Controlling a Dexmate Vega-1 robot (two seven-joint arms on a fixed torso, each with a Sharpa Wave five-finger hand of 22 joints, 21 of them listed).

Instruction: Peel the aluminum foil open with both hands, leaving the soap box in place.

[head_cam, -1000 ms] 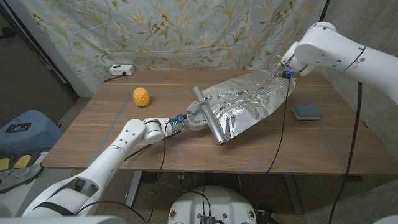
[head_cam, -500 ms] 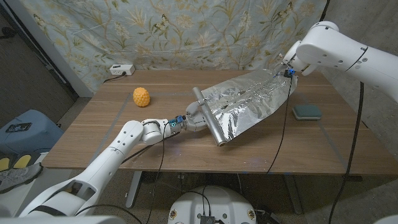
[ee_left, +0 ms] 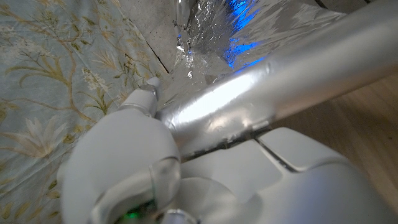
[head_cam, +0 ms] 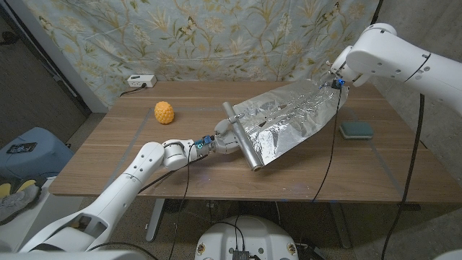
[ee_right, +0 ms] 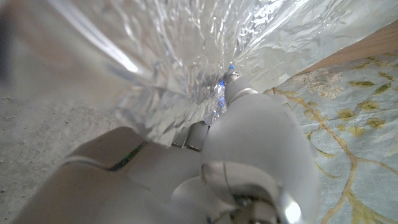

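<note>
Crinkled aluminum foil sheet (head_cam: 289,115) stretches taut, left hand (head_cam: 225,141) gripping its roll (head_cam: 242,144), right hand (head_cam: 333,81) pinching the far edge.

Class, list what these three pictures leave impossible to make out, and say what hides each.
- Table under the sheet: covered in the head view.
- Foil roll: ends cut off, left wrist view.
</note>
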